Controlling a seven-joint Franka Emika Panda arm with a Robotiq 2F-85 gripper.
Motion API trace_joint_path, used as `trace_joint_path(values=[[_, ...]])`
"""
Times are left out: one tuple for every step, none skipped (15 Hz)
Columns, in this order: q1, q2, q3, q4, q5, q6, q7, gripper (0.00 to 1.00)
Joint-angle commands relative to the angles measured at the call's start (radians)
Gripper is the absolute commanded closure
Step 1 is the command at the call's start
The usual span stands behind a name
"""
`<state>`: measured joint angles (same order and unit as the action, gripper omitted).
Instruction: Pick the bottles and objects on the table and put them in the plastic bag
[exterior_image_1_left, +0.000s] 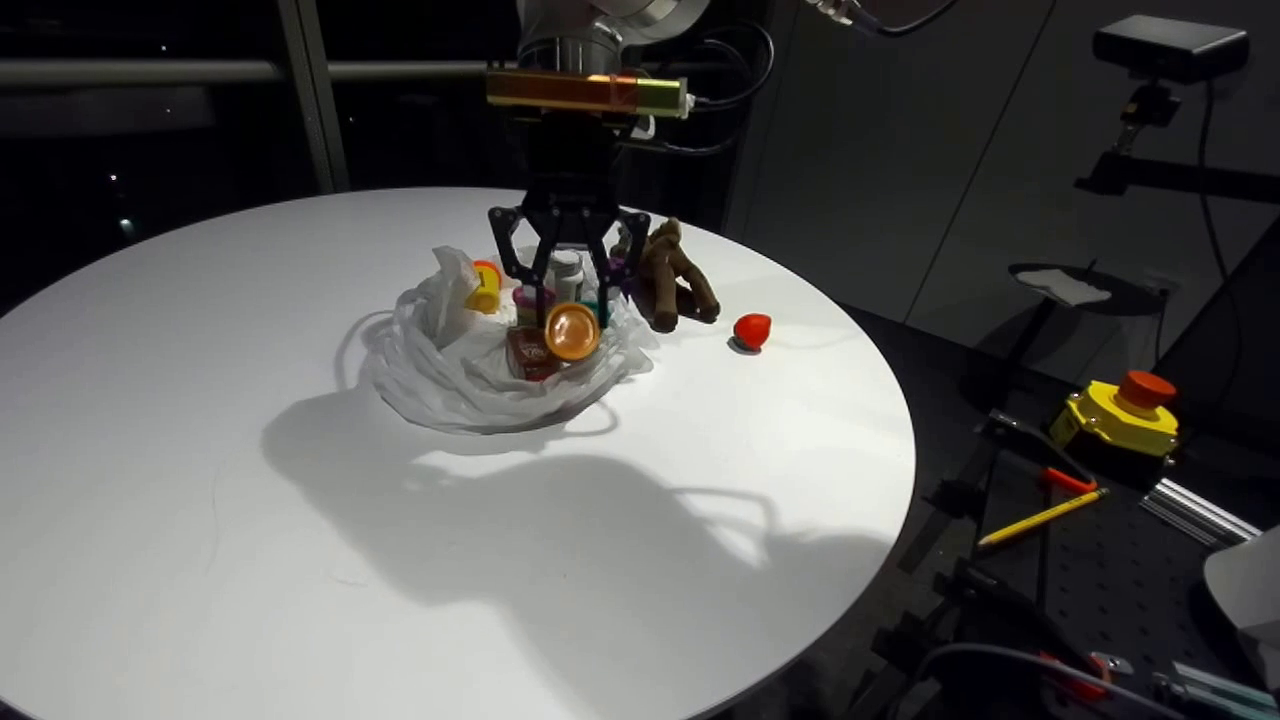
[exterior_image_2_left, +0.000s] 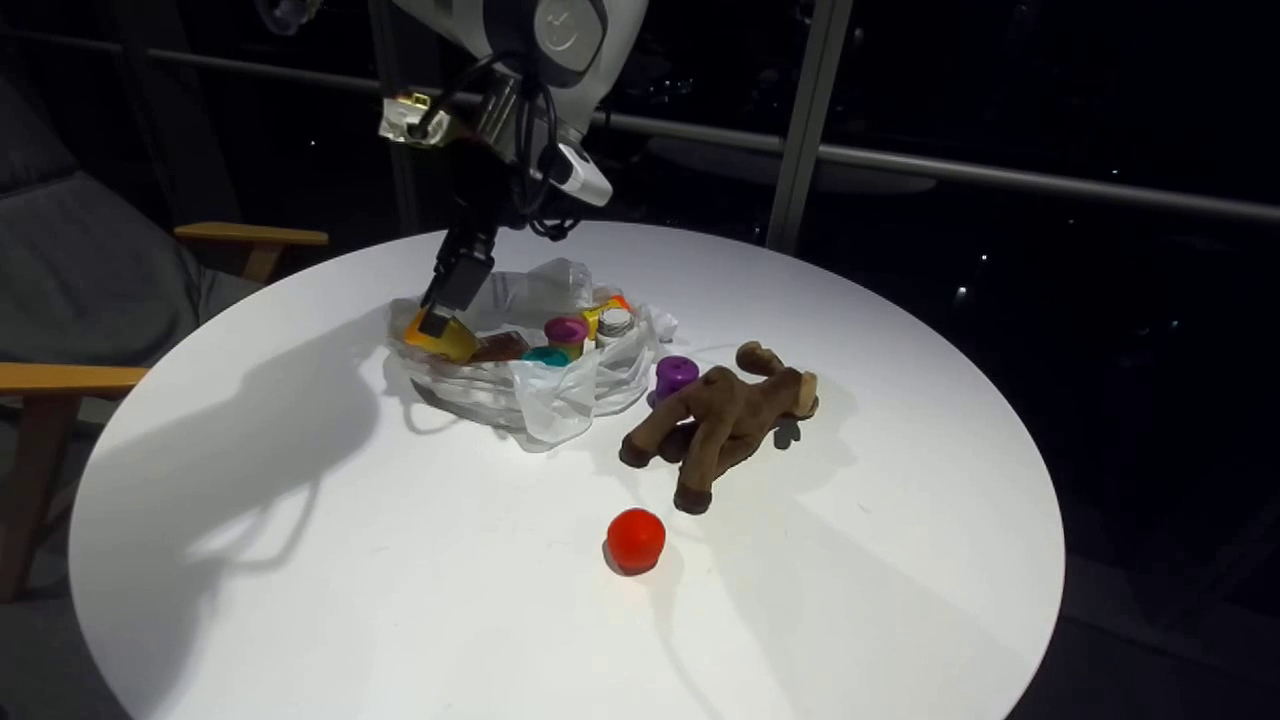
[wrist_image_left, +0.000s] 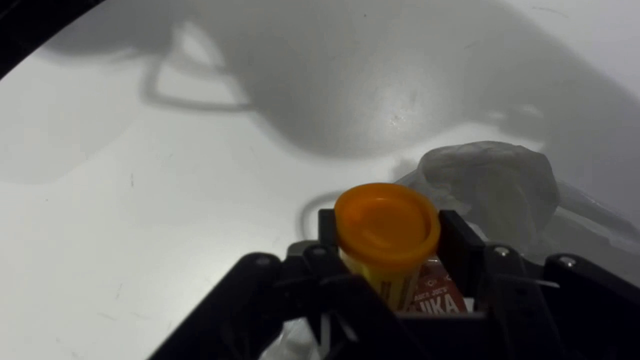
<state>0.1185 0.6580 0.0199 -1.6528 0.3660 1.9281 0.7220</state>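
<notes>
My gripper is shut on a yellow container with an orange lid, held tilted over the near side of the open white plastic bag. In the wrist view, the orange lid sits between both fingertips. Inside the bag are a dark red-brown box, a pink-lidded container, a teal lid, a white-capped bottle and another yellow container. Outside it on the table are a purple container, a brown toy animal and a red ball-like object.
All of this stands on a round white table. The toy animal lies beside the purple container, close to the bag. A chair stands by the table edge. A side stand holds a yellow box with a red button.
</notes>
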Motion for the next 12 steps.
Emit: trace_joint_path(values=[[-0.010,0.013,-0.007,0.007,-0.018,0.015,-0.045,0.77],[-0.012,0.016,-0.007,0.006,-0.019,0.025,-0.061,0.77],[-0.016,0.023,-0.006,0.010,-0.013,0.032,-0.075,0.77],[-0.021,0.029,-0.003,0.014,-0.003,0.042,-0.090,0.77],[-0.025,0.033,-0.001,0.018,0.002,0.054,-0.105,0.77],[-0.028,0.039,0.001,0.024,0.007,0.063,-0.118,0.77],[-0.032,0.044,0.003,0.031,0.012,0.073,-0.131,0.77],[-0.036,0.048,0.004,0.037,0.017,0.080,-0.141,0.77],[-0.040,0.054,0.005,0.046,0.019,0.083,-0.154,0.77],[-0.043,0.059,0.007,0.055,0.024,0.084,-0.163,0.77],[-0.046,0.066,0.008,0.067,0.029,0.085,-0.171,0.77],[-0.050,0.075,0.010,0.079,0.035,0.082,-0.178,0.77]])
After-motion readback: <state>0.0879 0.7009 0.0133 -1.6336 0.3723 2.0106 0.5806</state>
